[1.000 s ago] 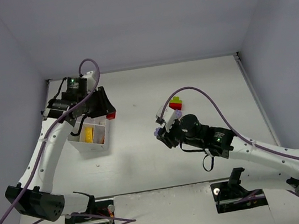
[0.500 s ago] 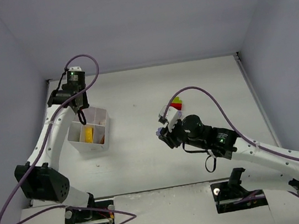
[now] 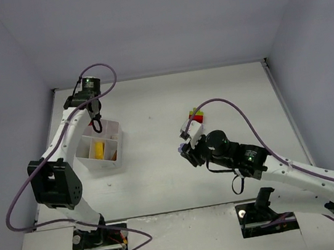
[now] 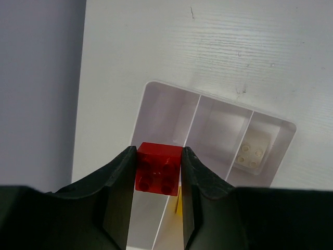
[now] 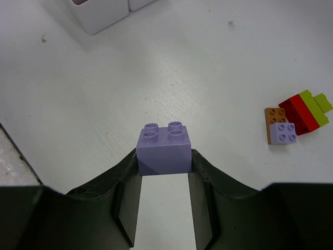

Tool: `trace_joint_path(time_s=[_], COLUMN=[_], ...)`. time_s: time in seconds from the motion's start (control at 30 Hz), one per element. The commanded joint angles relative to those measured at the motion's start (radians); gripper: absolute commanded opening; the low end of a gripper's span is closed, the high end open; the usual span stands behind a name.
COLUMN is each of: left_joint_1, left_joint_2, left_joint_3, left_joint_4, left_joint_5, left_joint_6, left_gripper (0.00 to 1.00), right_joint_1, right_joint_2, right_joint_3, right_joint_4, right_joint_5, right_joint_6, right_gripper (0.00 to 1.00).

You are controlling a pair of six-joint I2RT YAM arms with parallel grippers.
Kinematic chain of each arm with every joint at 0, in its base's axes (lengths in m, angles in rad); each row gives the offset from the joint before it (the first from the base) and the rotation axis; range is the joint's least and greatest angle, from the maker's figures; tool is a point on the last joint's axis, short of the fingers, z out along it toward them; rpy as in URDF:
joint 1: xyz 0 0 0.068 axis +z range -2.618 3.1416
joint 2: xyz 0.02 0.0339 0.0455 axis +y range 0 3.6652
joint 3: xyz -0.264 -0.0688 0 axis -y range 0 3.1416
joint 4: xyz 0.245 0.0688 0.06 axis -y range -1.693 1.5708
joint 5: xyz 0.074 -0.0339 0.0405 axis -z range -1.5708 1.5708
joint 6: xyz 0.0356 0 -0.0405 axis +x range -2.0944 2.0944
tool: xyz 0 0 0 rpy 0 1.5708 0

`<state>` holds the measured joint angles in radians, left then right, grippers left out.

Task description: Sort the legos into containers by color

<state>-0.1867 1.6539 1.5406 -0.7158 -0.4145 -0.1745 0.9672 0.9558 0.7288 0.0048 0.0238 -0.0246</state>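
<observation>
Currently clamping a red lego [image 4: 158, 169] in the left gripper [image 4: 158, 160] above the tray [image 4: 216, 135]; pinching a lilac lego [image 5: 162, 151] in the right gripper [image 5: 164, 156] over the table [image 5: 104, 78], near other legos [image 5: 296, 117].

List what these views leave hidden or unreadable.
- Left wrist view: the left gripper and its red brick cover the tray's near cells; the yellow brick shows only as a sliver.
- Right wrist view: the top edge cuts the tray off, contents unseen; the right gripper and its lilac brick hide the table beneath.
- Top view: the loose bricks are too small to count.
</observation>
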Motion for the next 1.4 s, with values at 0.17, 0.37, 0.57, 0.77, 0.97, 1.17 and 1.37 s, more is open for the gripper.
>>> trace_joint_path(time_s=[0.17,0.37,0.57,0.77,0.97,1.17,1.37], left_joint_1=[0.016,0.026,0.027,0.027,0.001,-0.092,-0.221], left_joint_2=[0.041,0.060,0.072,0.063,-0.017,-0.189,-0.276], left_joint_3=[0.032,0.024,0.030,0.052,0.113,0.121,0.053], left_joint_4=[0.050,0.050,0.047,0.023,-0.068,-0.077,0.032], left_joint_5=[-0.053,-0.061,-0.061,-0.056,0.109,0.509,0.877], left_joint_6=[0.021,0.021,0.024,0.018,-0.063,-0.210,-0.362], left_gripper=[0.20,0.32,0.37,0.42,0.45,0.59,0.66], right_joint_1=[-0.024,-0.033,-0.041,-0.045,-0.045,-0.045,-0.048], right_joint_2=[-0.012,-0.015,-0.014,-0.017,-0.028,-0.012,0.012], right_joint_3=[0.003,-0.002,-0.005,-0.009,0.004,0.034,0.064], right_joint_4=[0.034,0.031,0.031,0.031,0.044,0.067,0.078], right_joint_5=[0.024,0.019,0.013,0.007,-0.007,-0.013,-0.015], right_joint_6=[0.000,-0.001,-0.005,-0.006,-0.034,-0.103,-0.136], right_gripper=[0.01,0.01,0.01,0.01,0.02,0.02,0.03])
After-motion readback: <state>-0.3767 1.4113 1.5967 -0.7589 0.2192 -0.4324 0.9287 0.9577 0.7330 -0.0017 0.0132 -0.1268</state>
